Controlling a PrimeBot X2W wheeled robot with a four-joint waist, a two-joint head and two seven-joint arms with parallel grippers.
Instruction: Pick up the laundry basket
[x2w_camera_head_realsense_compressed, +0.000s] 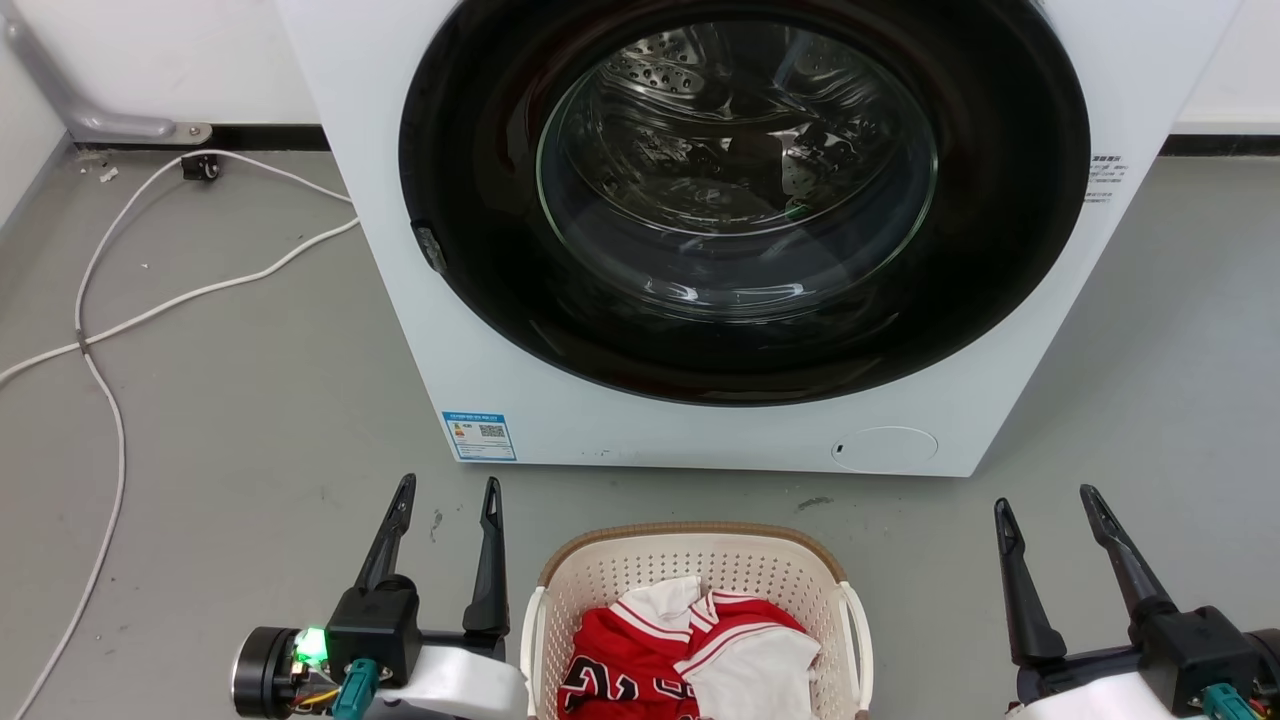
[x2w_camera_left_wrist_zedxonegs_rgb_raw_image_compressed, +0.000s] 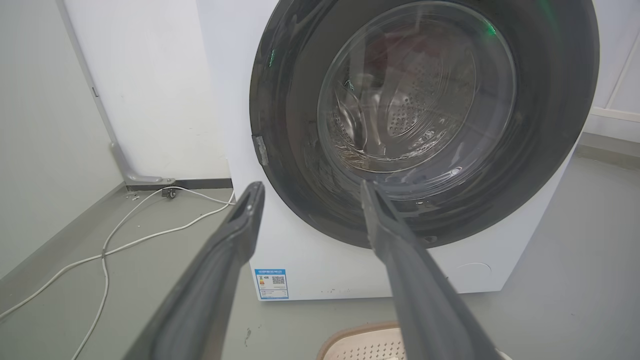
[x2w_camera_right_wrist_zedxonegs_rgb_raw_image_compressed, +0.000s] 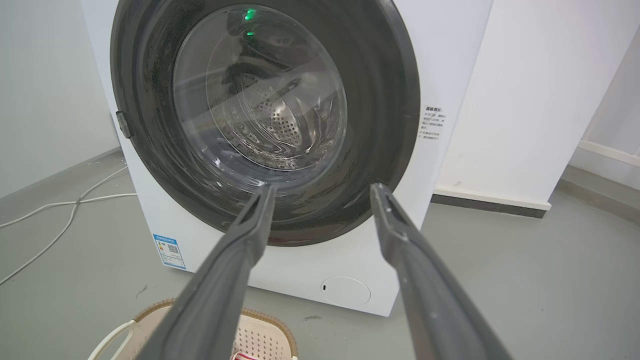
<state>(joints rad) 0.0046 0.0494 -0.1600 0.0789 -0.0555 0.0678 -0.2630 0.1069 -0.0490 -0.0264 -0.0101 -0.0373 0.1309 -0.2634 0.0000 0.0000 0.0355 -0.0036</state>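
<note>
Basket (x2w_camera_head_realsense_compressed: 620, 572) sits on the floor at the head view's 6 o'clock, before the washer (x2w_camera_head_realsense_compressed: 400, 300), with red and white clothes (x2w_camera_head_realsense_compressed: 640, 650) inside. From the left tool (x2w_camera_head_realsense_compressed: 448, 485) it lies at 3 o'clock, just beside. From the right tool (x2w_camera_head_realsense_compressed: 1044, 497) it lies at 9 o'clock, farther off. Both tools are spread and empty, fingers pointing to 12. The picture's edge cuts the basket, so its long axis is unclear. The left arm looks nearer a handle (x2w_camera_head_realsense_compressed: 531, 640).

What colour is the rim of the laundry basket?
The laundry basket has a brown, woven-look rim; the head view shows it best.
</note>
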